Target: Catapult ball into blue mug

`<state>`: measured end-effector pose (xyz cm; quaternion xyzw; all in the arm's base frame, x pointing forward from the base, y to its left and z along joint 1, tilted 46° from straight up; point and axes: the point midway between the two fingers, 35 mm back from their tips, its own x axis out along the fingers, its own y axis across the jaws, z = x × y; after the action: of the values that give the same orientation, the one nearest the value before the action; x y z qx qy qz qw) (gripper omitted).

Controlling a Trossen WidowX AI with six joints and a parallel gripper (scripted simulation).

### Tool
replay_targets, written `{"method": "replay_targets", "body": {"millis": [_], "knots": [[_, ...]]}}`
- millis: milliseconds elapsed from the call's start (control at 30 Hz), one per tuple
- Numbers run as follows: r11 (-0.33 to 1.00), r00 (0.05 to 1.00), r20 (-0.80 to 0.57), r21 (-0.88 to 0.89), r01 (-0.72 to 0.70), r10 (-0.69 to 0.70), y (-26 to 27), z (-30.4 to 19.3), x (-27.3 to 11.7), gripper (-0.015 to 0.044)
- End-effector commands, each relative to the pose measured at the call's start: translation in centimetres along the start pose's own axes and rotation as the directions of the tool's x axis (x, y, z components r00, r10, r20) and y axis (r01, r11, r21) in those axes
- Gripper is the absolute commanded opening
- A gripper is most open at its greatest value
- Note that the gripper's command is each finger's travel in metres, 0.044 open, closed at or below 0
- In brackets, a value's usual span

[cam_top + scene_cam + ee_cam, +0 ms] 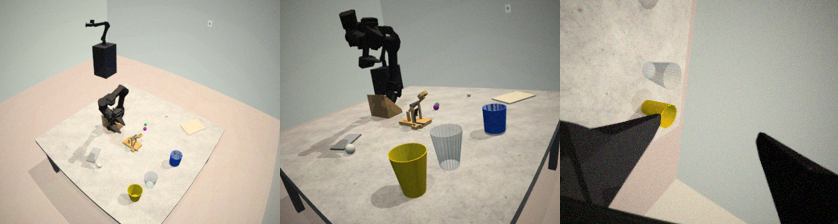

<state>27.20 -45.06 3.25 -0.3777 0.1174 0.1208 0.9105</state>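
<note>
Your claw [122,128] [382,62] [708,127] is open and holds nothing; its black, tapered fingers stand well apart in the wrist view, their bases cut off by the lower edge. Left of centre in the exterior view, you have a wood-grained wedge [105,122] [380,107], partly hidden by the arm in the top view.

Near frame centre: the wooden catapult [132,144] [419,121], flat base, raised throwing arm. Up and right of it, you see a smooth green ball [145,124] [437,103] and a purple ball [145,128] [436,106]; in the exterior view purple partly covers green. A white ball [99,165] [350,148] lies beside a flat grey slab [94,155] [346,142], lower left. You cannot tell which ball is the task's; all three are on the counter [121,181] [468,194] [600,50], outside the catapult.

Right of frame: the cylindrical blue mug [175,159] [494,119], interior streaked. Lower: a ribbed, see-through cup [150,178] [447,145] [665,72] and a tapered yellow cup [135,193] [410,172] [654,108].
</note>
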Motion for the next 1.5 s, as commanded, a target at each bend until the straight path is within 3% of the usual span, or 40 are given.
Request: {"method": "replay_targets", "body": {"millis": [0,367,800,1467], "knots": [[0.989,0.998,-0.018,0.135,-0.065,0.068,1.4,1.0,1.4,0.044],[0.869,0.966,-0.04,0.449,-0.211,0.255,5.1,3.9,4.1,0.044],[0.596,0.868,-0.037,0.742,-0.308,0.495,10.2,8.3,5.9,0.044],[0.12,0.567,0.012,0.974,-0.194,0.824,17.6,16.4,5.1,0.044]]}}
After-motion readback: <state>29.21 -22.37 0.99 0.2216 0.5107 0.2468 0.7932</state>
